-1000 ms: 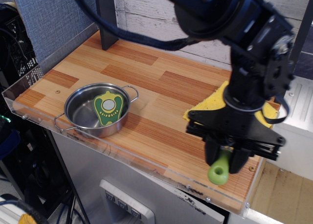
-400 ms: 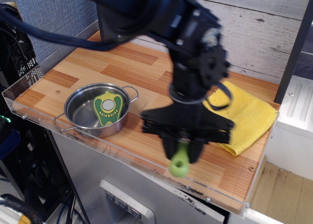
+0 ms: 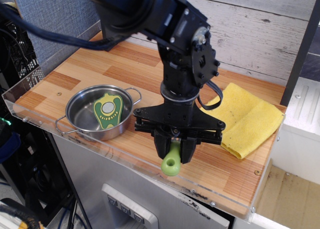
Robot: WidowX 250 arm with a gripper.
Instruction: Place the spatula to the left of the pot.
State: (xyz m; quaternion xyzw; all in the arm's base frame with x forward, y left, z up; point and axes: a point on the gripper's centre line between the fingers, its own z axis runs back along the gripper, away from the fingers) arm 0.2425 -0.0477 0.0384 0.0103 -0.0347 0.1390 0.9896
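bench: striped wooden bench (image 3: 150,74), carrying shiny round steel pot (image 3: 82,114)
claw: black claw (image 3: 173,148) pinching lime-green-handled toy spatula (image 3: 171,160), lifted for carrying leftward

Whitewashed plank wall (image 3: 260,24) behind striped wooden tabletop (image 3: 150,74) edged with clear acrylic rim (image 3: 100,146); grey fabric panel (image 3: 55,14) left, white metal cabinet (image 3: 305,114) right.

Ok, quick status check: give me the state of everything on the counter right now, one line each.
gripper: shut on the spatula, above the counter's front edge.
spatula: held, green handle sticking out toward the front, blade hidden.
pot: upright on the counter, left of the gripper, holding the avocado piece.
avocado piece: leaning inside the pot.
yellow cloth: folded, lying on the counter to the right.
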